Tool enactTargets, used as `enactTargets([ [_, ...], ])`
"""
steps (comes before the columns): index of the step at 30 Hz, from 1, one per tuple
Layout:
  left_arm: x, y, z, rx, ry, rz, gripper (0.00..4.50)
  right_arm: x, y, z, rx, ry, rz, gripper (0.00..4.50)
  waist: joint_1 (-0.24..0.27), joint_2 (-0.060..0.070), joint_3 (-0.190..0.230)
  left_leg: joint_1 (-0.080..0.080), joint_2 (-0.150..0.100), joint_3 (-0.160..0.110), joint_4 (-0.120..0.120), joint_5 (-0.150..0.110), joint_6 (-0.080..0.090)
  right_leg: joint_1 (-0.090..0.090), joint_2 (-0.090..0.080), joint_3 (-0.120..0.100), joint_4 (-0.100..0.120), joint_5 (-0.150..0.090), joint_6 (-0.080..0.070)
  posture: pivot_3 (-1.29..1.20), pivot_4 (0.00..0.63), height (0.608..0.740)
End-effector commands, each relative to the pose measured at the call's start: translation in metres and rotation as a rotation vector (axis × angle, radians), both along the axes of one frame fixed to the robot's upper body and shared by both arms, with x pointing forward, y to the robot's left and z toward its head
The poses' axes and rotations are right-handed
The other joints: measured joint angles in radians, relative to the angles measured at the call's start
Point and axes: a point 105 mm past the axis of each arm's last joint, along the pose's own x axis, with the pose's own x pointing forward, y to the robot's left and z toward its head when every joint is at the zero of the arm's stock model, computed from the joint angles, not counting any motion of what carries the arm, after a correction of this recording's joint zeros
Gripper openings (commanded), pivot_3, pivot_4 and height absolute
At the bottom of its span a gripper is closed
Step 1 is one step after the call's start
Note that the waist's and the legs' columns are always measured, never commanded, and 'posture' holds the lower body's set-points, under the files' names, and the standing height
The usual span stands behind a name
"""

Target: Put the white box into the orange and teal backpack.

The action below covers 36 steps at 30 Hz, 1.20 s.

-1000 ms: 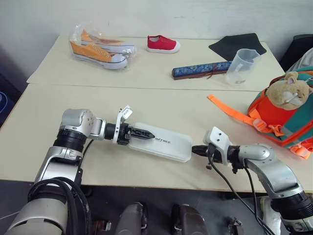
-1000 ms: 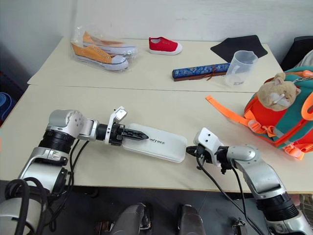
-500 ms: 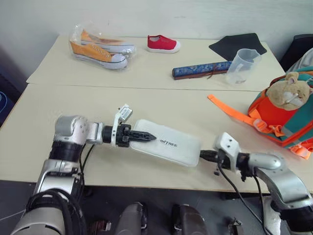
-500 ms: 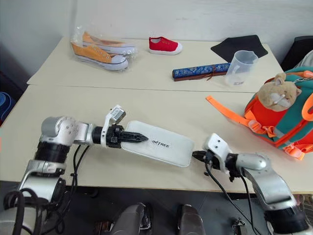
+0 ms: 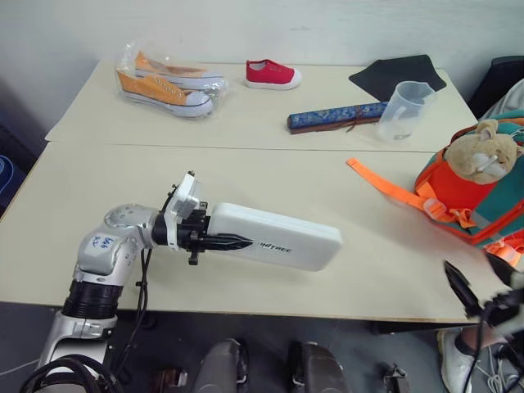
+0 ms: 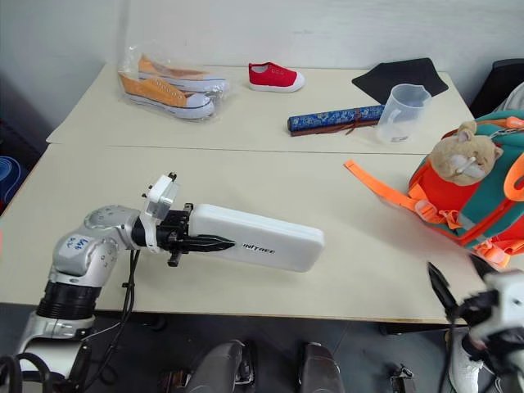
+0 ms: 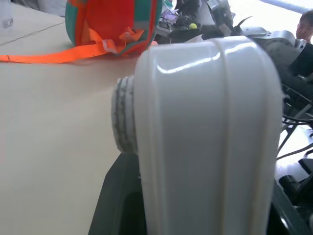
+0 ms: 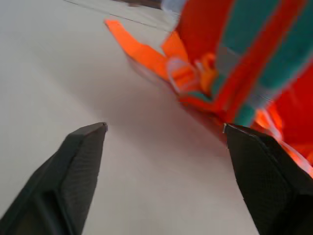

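The white box (image 5: 282,237), a long rounded case with dark lettering, hangs just above the table's front part, turned onto its long edge. My left gripper (image 5: 225,240) is shut on its left end, fingers pointing right. In the left wrist view the white box (image 7: 205,132) rises close up, with the orange and teal backpack (image 7: 112,19) beyond it. The backpack (image 5: 483,196) sits at the table's right edge, a tan plush toy (image 5: 483,155) on top. My right gripper (image 5: 473,274) is open near the table's front right corner, just short of the backpack (image 8: 254,58), nothing between its fingers.
An orange strap (image 5: 385,186) trails left from the backpack across the table. At the back lie bagged orange sneakers (image 5: 168,78), a red shoe (image 5: 273,74), a blue patterned roll (image 5: 336,115), a clear measuring cup (image 5: 405,109) and a black cloth (image 5: 399,72).
My right gripper has left the box's right end, swung back to the right and opened. My left gripper has rolled the box onto its edge and raised it slightly.
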Motion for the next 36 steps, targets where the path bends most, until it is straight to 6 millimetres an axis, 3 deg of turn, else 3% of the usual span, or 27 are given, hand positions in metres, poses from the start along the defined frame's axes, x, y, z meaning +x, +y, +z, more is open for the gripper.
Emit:
enactTargets([
  [1, -0.002, 0.000, 0.015, -0.071, -0.107, 0.012, 1.25, -0.017, -0.027, 0.021, -0.034, -0.082, -0.095, 4.49, -0.006, 0.000, 0.000, 0.000, 0.000, 0.000, 0.000, 0.000, 0.000, 0.000, 0.000, 0.000, 0.000, 0.000, 0.000, 0.00, 0.150, 0.740],
  [3, -0.004, 0.001, 0.015, -0.092, -0.114, 0.005, 1.25, -0.014, -0.039, 0.029, -0.031, -0.109, -0.108, 4.49, -0.014, 0.000, 0.000, 0.000, 0.000, 0.001, 0.002, 0.000, 0.001, 0.001, 0.000, 0.000, 0.001, 0.000, 0.000, 0.00, 0.150, 0.740],
  [8, -0.007, 0.003, 0.011, -0.092, -0.117, -0.003, 1.25, 0.023, -0.048, 0.043, 0.020, -0.136, 0.003, 4.49, -0.026, 0.001, 0.000, 0.004, 0.000, 0.001, 0.004, -0.002, 0.007, 0.004, 0.000, 0.001, 0.002, 0.000, 0.000, 0.00, 0.150, 0.740],
  [12, -0.007, -0.001, 0.010, -0.095, -0.115, 0.004, 1.25, 0.075, -0.034, 0.052, 0.083, -0.147, 0.157, 4.49, -0.026, 0.001, 0.000, 0.003, 0.000, 0.000, 0.004, 0.000, 0.004, 0.004, 0.000, 0.000, 0.002, 0.000, 0.000, 0.00, 0.150, 0.740],
  [16, -0.010, -0.004, 0.012, -0.098, -0.112, 0.004, 1.25, 0.107, -0.025, 0.056, 0.113, -0.144, 0.234, 3.61, -0.021, 0.001, 0.000, 0.002, 0.000, 0.000, 0.006, 0.003, 0.010, 0.004, 0.000, -0.002, 0.003, 0.000, 0.000, 0.00, 0.150, 0.740],
  [18, -0.009, -0.001, 0.014, -0.098, -0.111, 0.024, 1.25, 0.122, -0.015, 0.060, 0.118, -0.156, 0.281, 2.90, -0.017, 0.001, 0.000, 0.001, 0.000, -0.001, 0.006, 0.004, 0.011, 0.004, -0.001, -0.003, 0.003, 0.000, 0.000, 0.00, 0.150, 0.740],
  [23, -0.004, 0.008, 0.020, -0.136, -0.101, 0.121, 1.25, 0.145, 0.024, 0.069, 0.118, -0.190, 0.427, 1.37, -0.026, 0.002, 0.001, 0.001, 0.000, -0.001, 0.009, 0.003, 0.012, 0.004, -0.001, -0.003, 0.004, 0.000, 0.001, 0.00, 0.150, 0.740],
  [27, -0.001, 0.020, 0.025, -0.150, -0.094, 0.171, 1.25, 0.152, 0.081, 0.079, 0.149, -0.210, 0.630, 0.06, -0.033, 0.002, 0.001, 0.001, 0.001, -0.001, 0.008, 0.003, 0.010, 0.004, 0.000, -0.003, 0.005, 0.000, 0.001, 0.00, 0.150, 0.740],
  [32, 0.017, 0.049, 0.032, -0.163, -0.102, 0.315, 1.25, 0.133, 0.164, 0.089, 0.226, -0.178, 0.960, 0.02, -0.036, 0.002, 0.001, 0.001, 0.001, -0.001, 0.008, 0.004, 0.010, 0.004, 0.000, -0.003, 0.005, 0.000, 0.001, 0.00, 0.150, 0.740],
  [36, 0.028, 0.074, 0.033, -0.172, -0.092, 0.435, 1.25, 0.106, 0.206, 0.098, 0.342, -0.123, 1.166, 0.02, -0.035, 0.002, 0.001, 0.001, 0.001, -0.002, 0.007, 0.003, 0.009, 0.003, 0.000, -0.003, 0.005, 0.000, 0.001, 0.00, 0.150, 0.740],
])
